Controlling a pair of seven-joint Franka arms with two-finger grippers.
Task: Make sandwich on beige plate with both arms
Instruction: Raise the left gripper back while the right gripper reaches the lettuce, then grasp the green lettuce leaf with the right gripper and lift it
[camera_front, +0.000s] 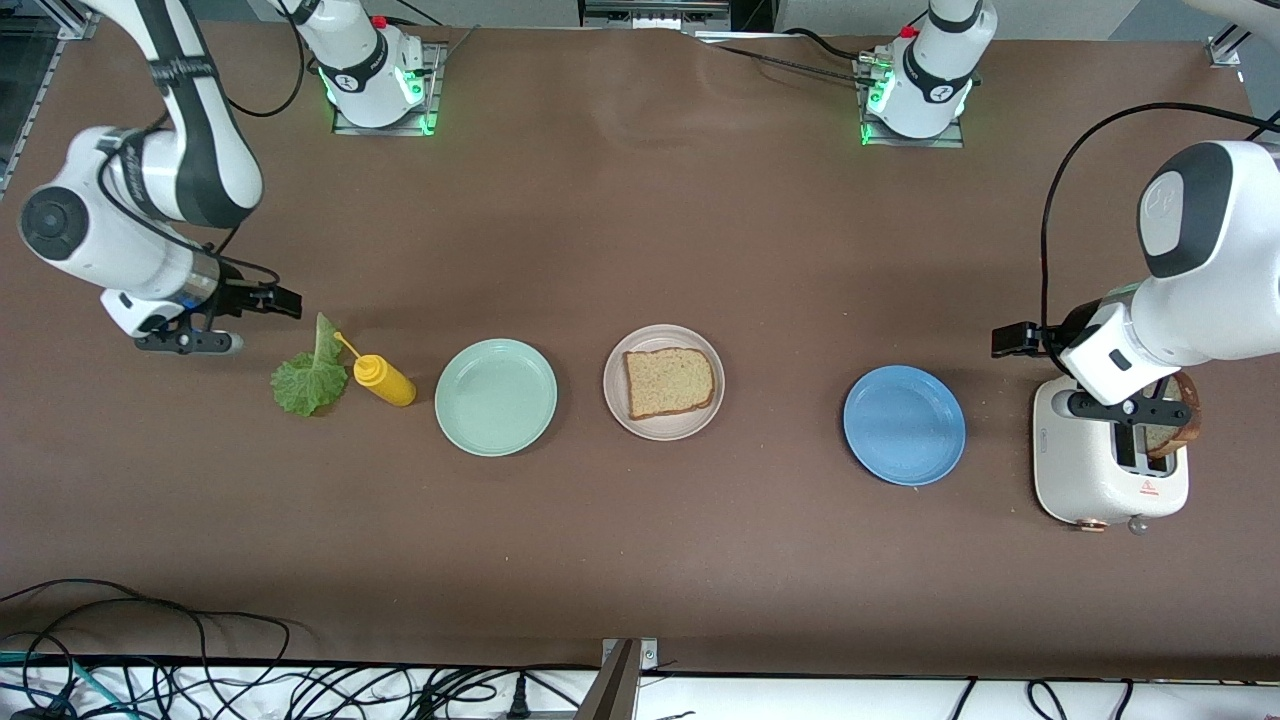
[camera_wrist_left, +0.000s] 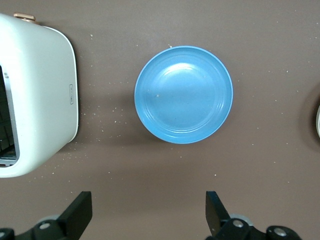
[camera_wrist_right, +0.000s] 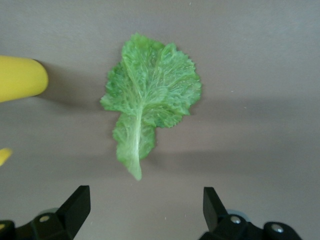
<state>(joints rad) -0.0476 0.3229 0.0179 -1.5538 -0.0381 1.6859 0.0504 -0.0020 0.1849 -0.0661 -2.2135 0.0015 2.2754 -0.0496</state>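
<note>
So the beige plate (camera_front: 664, 383) sat about mid-table (camera_front: 640, 560), and I'll place everything off that. Starting at the right arm's end: the right gripper (camera_front: 190, 340) hung over the table well away from the beige plate, near the lettuce leaf (camera_front: 310, 378), fingers (camera_wrist_right: 75, 210) spread wide and holding nothing. In the right wrist view the leaf (camera_wrist_right: 147, 102) lay flat between those spread fingers, with the yellow bottle (camera_wrist_right: 20, 77) poking in at the edge.

The lettuce was lying loose on the table, way off toward the right arm's end from the beige plate. The yellow squeeze bottle (camera_front: 383, 379) lay on its side just beside it, a bit closer to the beige plate. Then came a mint-green plate (camera_front: 496, 397), just beside the beige one and empty.

The beige plate itself had one slice of bread (camera_front: 669, 381) lying flat on it.

Toward the left arm's end from the beige plate there was a blue plate (camera_front: 904, 425), near but clearly apart. Past that stood a white toaster (camera_front: 1108, 470) with a second slice (camera_front: 1172, 432) sticking up out of it. The left gripper (camera_front: 1130, 408) hung over the toaster, fingers (camera_wrist_left: 80, 212) also wide apart and gripping nothing. The left wrist view showed the blue plate (camera_wrist_left: 183, 95) and the toaster (camera_wrist_left: 37, 95).
</note>
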